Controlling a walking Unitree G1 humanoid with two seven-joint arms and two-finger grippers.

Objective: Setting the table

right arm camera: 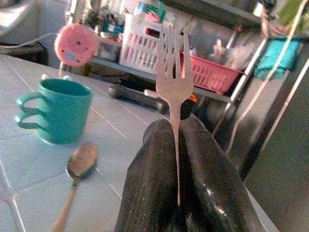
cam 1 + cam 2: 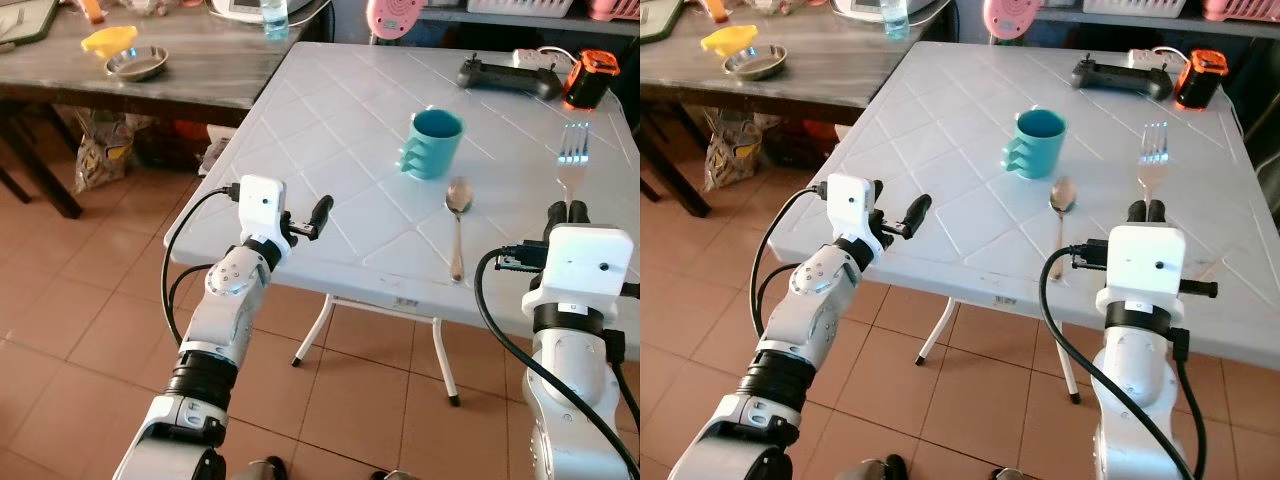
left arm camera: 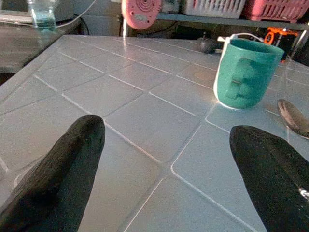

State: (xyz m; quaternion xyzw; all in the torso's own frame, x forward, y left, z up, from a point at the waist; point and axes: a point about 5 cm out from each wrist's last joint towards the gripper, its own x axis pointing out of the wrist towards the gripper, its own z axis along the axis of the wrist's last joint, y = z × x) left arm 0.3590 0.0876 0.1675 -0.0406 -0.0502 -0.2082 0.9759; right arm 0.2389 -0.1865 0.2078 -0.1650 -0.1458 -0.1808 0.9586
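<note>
A teal mug (image 2: 434,143) stands near the middle of the white folding table (image 2: 330,120). A metal spoon (image 2: 458,222) lies just right of the mug, bowl pointing away from me. My right gripper (image 2: 567,211) is shut on a silver fork (image 2: 572,157), its tines pointing away, held over the table's right front part beside the spoon. In the right wrist view the fork (image 1: 174,87) stands up between the fingers (image 1: 152,179). My left gripper (image 2: 318,216) hovers open over the table's front left edge, nothing between its fingers (image 3: 58,179).
A black controller (image 2: 508,77) and an orange-black device (image 2: 590,79) lie at the table's far right. A dark wooden table (image 2: 150,80) at the left holds a steel bowl (image 2: 137,63) and a yellow item (image 2: 108,41). Tiled floor lies below.
</note>
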